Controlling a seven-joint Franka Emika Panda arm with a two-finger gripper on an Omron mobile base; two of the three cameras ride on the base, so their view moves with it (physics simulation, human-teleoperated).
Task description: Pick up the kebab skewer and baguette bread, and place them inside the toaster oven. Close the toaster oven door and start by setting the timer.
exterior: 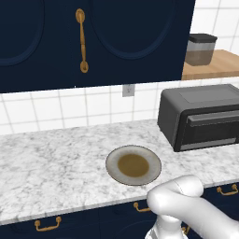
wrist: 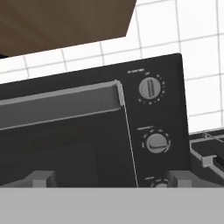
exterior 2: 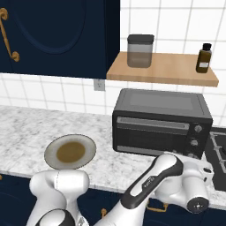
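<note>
The dark grey toaster oven stands on the marble counter with its door shut, the grey bar handle along the door's top. In the hand view my gripper faces the oven's front at close range, open wide, with nothing between its fingertips. It sits low before the door's right end and the knob panel, where the top knob and middle knob show. The kebab skewer and baguette bread are hidden.
An empty round plate lies on the counter left of the oven. A wooden shelf above the oven holds a grey jar and a brown bottle. A stove grate adjoins the oven's right.
</note>
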